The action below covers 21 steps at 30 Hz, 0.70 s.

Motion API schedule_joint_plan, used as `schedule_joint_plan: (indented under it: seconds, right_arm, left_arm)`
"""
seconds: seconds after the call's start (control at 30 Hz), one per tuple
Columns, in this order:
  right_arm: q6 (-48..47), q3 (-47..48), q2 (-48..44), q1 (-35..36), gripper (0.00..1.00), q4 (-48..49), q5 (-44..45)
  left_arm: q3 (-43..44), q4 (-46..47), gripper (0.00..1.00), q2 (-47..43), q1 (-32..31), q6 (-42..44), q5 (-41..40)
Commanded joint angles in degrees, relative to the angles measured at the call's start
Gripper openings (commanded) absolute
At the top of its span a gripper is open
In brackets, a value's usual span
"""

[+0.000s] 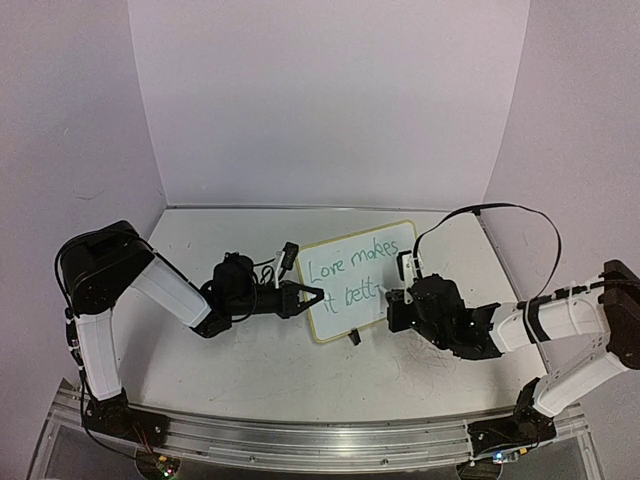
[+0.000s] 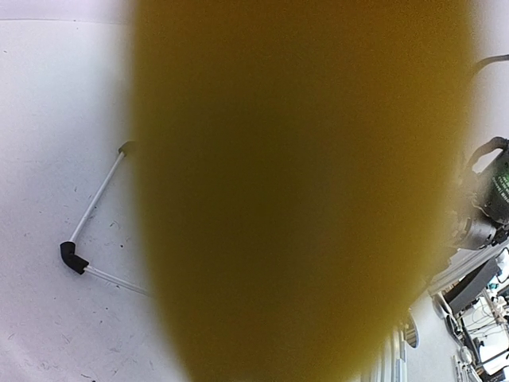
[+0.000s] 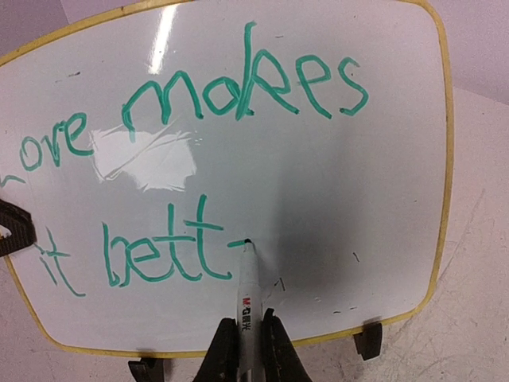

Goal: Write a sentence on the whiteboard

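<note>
The whiteboard (image 1: 362,268) stands tilted at mid-table, with a pale-yellow frame and black clip feet (image 3: 367,341). Green writing on it reads "Love makes" over "it bett" plus a short fresh stroke. My right gripper (image 3: 246,326) is shut on a white marker (image 3: 247,290). The marker's tip (image 3: 248,241) touches the board just right of the last "t". My left gripper (image 1: 318,297) is shut on the whiteboard's left edge, and one of its black fingers (image 3: 12,227) shows there. A yellow-brown blur (image 2: 302,191) fills the left wrist view and hides the left jaws.
White walls close in the table on three sides. A thin white rod with a black elbow (image 2: 73,258) shows at the left of the left wrist view. A black cable (image 1: 520,215) arcs over my right arm (image 1: 560,320). An aluminium rail (image 1: 320,440) runs along the near edge.
</note>
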Motion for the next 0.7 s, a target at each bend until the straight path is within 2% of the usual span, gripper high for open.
schedule_joint_plan:
  seconds: [0.0,0.27,0.67]
  right_arm:
    - [0.35,0.68,-0.51,-0.45,0.0,0.7,3.25]
    - [-1.07,1.49,0.35,-0.46,0.0,4.37,2.21]
    - [0.01,1.05,1.58,-0.31,0.0,4.0,-2.13]
  left_arm:
    - [-0.48,-6.19,0.0,-0.97,1.06,-2.05,-2.48]
    - [-0.58,-6.25,0.0,-1.07,1.06,-2.1,-2.49]
    - [-0.65,-6.27,0.0,-1.09,1.06,-1.74,-2.69]
